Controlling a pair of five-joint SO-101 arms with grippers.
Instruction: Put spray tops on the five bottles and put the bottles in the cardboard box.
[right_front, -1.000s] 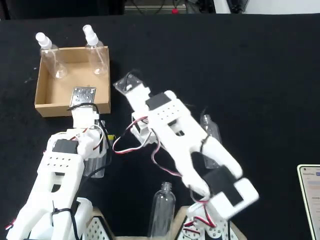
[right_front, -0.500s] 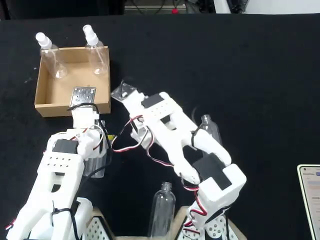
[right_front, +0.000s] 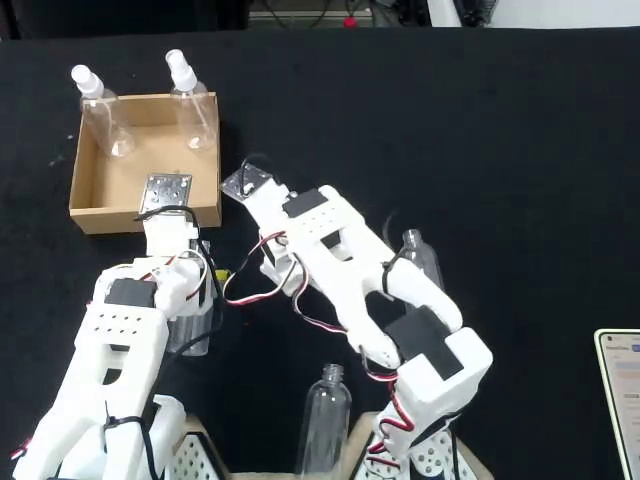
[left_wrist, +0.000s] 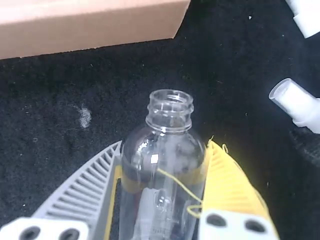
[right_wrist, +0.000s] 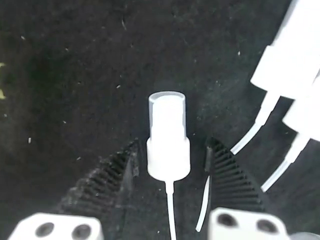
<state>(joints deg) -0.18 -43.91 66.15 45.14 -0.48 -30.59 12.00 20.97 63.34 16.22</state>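
Now the open bottle (left_wrist: 167, 150) sits clamped in the left hand (left_wrist: 164, 147), its neck bare, just short of the box (right_front: 95, 195) wall. A spray top (right_wrist: 168, 140) rests on the surface (right_front: 500, 120) between the fingers of the right hand (right_wrist: 171, 145). Those fingers are apart, one on each side, with a gap showing at both.

Over the last second the right arm dropped slightly over the spray top, then all but stopped; the left arm did not stir. I'd read that as the reach finished and the pinch about to come. The hand is lined up on the top but has not taken it.

More spray tops (right_wrist: 292, 60) lie just beside it, their tubes trailing close to one finger, so a sloppy close might catch one. Two capped bottles (right_front: 195, 110) are in the box already. Two bare bottles (right_front: 420, 258) wait on the surface, so with the held one, three remain.
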